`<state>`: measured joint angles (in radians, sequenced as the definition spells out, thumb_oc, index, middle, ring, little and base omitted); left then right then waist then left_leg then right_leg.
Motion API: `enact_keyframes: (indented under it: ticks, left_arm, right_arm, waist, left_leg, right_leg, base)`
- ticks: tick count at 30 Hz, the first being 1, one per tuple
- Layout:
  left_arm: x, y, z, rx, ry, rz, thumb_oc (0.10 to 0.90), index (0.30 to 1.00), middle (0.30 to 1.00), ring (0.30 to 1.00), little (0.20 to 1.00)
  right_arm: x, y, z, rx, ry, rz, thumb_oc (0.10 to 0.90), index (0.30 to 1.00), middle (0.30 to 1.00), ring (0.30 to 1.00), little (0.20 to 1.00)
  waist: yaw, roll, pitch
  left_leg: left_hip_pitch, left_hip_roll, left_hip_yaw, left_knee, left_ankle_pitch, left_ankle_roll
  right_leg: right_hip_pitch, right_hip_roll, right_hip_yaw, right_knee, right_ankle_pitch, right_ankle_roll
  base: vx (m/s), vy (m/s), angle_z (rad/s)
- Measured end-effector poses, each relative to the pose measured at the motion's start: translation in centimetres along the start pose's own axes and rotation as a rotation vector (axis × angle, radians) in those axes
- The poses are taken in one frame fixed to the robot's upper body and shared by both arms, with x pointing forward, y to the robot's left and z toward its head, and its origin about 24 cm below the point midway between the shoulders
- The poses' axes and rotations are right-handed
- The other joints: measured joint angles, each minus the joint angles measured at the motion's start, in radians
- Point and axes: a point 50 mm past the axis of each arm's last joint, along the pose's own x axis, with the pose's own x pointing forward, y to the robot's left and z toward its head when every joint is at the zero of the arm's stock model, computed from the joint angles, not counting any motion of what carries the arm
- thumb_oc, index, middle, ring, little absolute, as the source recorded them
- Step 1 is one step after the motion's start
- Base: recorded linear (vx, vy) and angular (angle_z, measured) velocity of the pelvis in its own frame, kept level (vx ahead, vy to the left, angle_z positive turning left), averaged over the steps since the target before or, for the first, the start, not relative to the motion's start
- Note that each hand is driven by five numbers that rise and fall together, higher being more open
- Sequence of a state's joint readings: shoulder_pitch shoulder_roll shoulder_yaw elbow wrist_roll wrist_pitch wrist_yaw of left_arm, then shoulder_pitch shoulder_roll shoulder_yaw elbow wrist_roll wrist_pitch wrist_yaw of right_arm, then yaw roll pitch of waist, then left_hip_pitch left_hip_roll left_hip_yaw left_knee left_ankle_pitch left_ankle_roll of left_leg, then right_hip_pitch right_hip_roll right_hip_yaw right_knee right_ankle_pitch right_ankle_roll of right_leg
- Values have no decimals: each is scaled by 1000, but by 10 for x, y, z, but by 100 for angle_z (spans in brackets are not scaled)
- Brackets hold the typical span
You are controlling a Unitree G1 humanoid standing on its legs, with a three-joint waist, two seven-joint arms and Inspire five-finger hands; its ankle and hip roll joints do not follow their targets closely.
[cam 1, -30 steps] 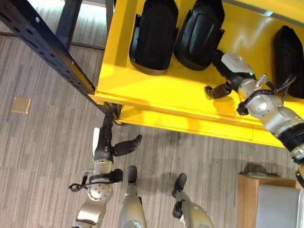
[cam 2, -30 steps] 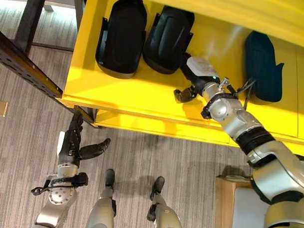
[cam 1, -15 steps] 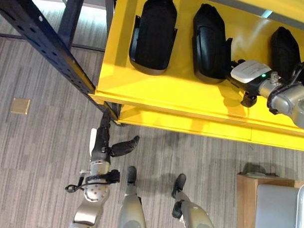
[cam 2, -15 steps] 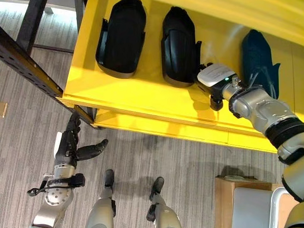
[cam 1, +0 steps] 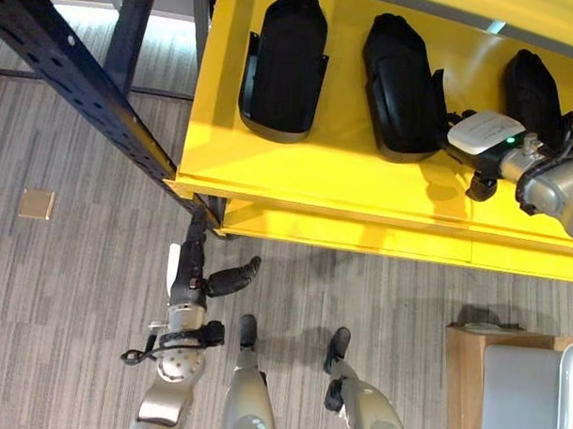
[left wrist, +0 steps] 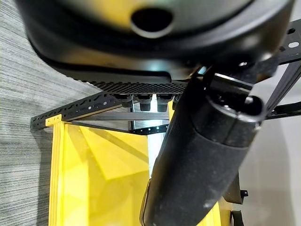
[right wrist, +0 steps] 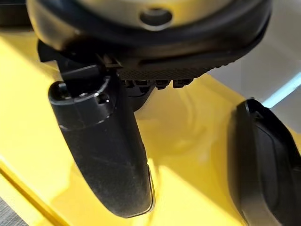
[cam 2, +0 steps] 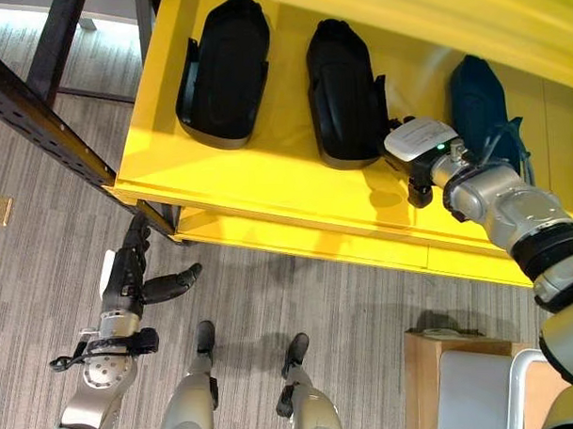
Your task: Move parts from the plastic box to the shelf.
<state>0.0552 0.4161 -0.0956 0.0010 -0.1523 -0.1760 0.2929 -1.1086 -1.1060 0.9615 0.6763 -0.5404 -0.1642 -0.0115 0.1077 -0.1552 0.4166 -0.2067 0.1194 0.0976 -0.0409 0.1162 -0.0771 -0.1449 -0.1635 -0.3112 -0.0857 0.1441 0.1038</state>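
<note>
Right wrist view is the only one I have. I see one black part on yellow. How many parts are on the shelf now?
Observer: Three, side by side on the yellow shelf: the left part, the middle part and the right part.
Operator: Where is my right hand among them?
Observer: The right hand is over the shelf, between the middle part and the right part. I cannot tell whether it touches either.
Operator: And the other hand?
Observer: The left hand is held high above the floor in front of the shelf, open, with nothing in it.
</note>
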Motion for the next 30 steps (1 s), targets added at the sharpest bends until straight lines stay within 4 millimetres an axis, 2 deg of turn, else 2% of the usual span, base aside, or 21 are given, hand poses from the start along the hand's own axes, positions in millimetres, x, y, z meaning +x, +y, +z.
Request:
enact_keyframes:
  ticks: [7, 17, 22, 27, 30]
  left_arm:
    - [1, 2, 1, -5, -2, 10, 900, 1000, 1000, 1000, 1000]
    - [0, 1, 0, -17, 4, 13, 900, 1000, 1000, 1000, 1000]
    - [0, 2, -1, -45, 12, 23, 900, 1000, 1000, 1000, 1000]
    - [-1, 2, -2, -46, 17, 26, 900, 1000, 1000, 1000, 1000]
    - [-1, 2, -3, -45, 24, 27, 900, 1000, 1000, 1000, 1000]
  right_arm:
    - [-1, 15, 5, 154, 16, -11, 900, 1000, 1000, 1000, 1000]
    - [3, 21, 23, 421, 18, -82, 900, 1000, 1000, 1000, 1000]
    - [7, 25, 34, 709, 52, -172, 900, 1000, 1000, 1000, 1000]
    - [8, 33, 41, 925, 84, -218, 900, 1000, 1000, 1000, 1000]
    - [9, 36, 43, 1006, 93, -223, 900, 1000, 1000, 1000, 1000]
  waist:
    - [-2, 1, 0]
    - [-26, 5, -1]
    - [-29, 8, -1]
    - [-32, 13, -1]
    - [-50, 16, -1]
  left_leg:
    - [12, 0, 6, 0, 0, 1]
    - [18, 1, 10, 0, 1, 1]
    - [22, 1, 17, 0, 1, 1]
    - [34, 2, 30, -4, 1, 1]
    - [35, 3, 31, -3, 1, 0]
  right_leg:
    - [7, 0, 1, 0, 3, -3]
    - [11, 0, 9, 0, 5, -5]
    - [10, 0, 17, 0, 6, -7]
    - [13, 1, 28, 0, 8, -8]
    - [13, 1, 28, 0, 11, -9]
  base:
    - [-4, 1, -2]
    - [0, 0, 0]
    - [5, -2, -3]
    - [9, -5, -7]
    - [3, -2, -2]
